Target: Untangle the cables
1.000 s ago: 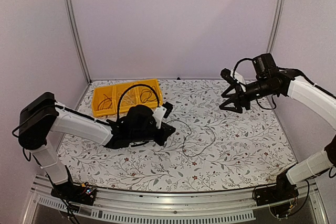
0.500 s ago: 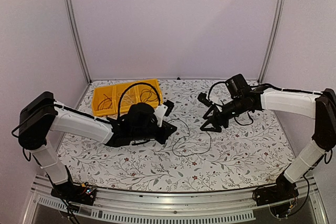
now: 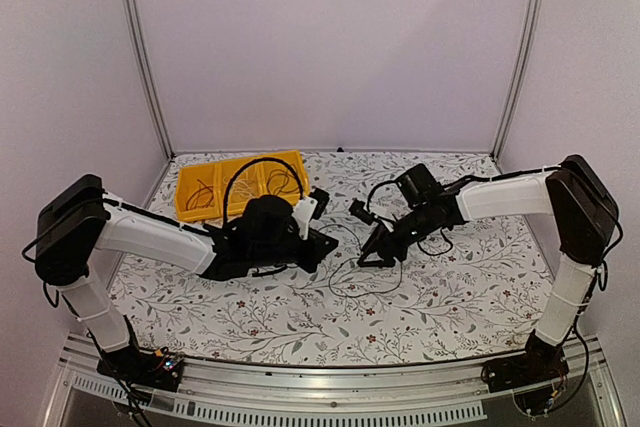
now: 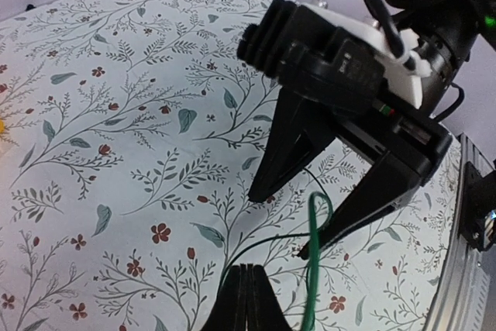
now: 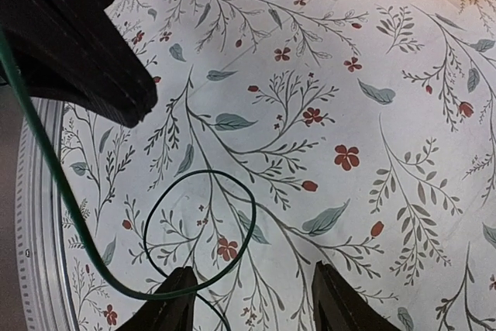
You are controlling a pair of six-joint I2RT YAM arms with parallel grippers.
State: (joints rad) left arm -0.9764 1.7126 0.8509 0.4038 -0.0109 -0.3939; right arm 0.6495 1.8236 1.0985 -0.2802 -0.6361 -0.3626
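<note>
Where the left gripper [image 4: 246,273] ends, its two fingers are pressed flat together low over the table [image 4: 116,114]. A thin cable [image 4: 311,261] comes out at their tips, so it is pinching that cable. From the pinch one dark strand arcs up and to the right over the table. A greenish stretch hangs close to the left wrist camera, just right of the fingers. In the right wrist view the same cable drops from the upper left, beside the left gripper's black body, and lies on the table in one open loop.

The right gripper [image 4: 287,218] faces the left one from just beyond, tilted down, its jaws spread wide with nothing clamped. In the left wrist view the top of the strand's arc passes between its two fingertips. I cannot tell whether either tip touches the cable or the table. In its own view the fingers [image 5: 177,304] stand apart at the bottom edge, and the loop lies just ahead of them, nearer one finger than the other.

From above, both grippers are near the middle of the floral table, with the cable's slack lying toward the near edge. Well apart, at the far left, sits a yellow tray [image 3: 185,212] with thin dark coils [image 3: 283,184] in its compartments.
</note>
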